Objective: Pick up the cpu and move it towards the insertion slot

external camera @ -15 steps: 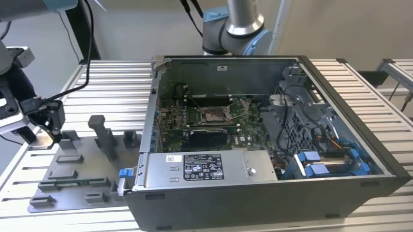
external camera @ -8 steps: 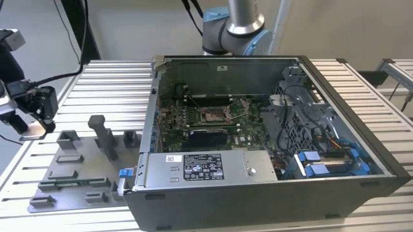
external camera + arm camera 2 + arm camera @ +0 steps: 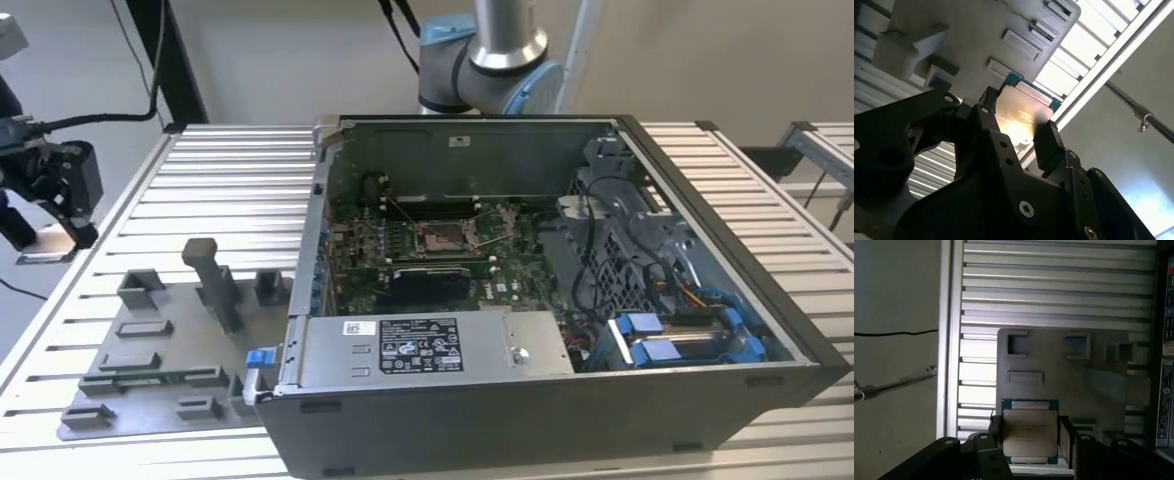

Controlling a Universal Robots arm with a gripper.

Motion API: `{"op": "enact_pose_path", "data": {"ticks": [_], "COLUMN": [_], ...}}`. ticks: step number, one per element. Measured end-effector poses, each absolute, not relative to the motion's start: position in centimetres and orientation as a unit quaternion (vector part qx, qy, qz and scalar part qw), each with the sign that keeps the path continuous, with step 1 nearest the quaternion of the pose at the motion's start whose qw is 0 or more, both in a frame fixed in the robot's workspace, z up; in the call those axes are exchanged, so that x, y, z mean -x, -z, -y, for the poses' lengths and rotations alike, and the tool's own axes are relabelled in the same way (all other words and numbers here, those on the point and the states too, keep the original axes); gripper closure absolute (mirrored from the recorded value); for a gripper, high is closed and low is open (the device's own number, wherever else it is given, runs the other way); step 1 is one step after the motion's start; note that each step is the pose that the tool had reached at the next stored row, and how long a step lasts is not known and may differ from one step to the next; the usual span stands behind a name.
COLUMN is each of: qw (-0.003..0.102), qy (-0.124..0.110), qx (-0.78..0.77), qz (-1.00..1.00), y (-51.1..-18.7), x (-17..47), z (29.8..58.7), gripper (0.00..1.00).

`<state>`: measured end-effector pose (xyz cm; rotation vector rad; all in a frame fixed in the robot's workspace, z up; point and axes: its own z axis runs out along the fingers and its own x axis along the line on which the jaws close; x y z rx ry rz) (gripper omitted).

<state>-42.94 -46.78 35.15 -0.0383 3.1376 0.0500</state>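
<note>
Fingers of the black pincer clamp shut on the small flat square silver-beige metal-topped cpu, held squarely between their tips.

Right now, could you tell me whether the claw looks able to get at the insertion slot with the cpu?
Probably yes. The claw, shut on the cpu, hangs at the exterior view's left, outside the open-topped computer case; the insertion slot lies bare, though the case's side wall stands between them.
</note>
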Motion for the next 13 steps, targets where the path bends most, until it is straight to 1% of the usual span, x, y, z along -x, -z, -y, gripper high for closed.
{"op": "enact_pose_path", "data": {"ticks": [8, 13], "qw": [0.002, 0.001], "qy": [-0.016, -0.016], "qx": [0.012, 0.012], "qz": [-1.000, -1.000], "y": [-37.6, -37.7], "x": [42.9, 42.8], "z": [46.7, 46.7], "gripper": [1.00, 1.00]}}
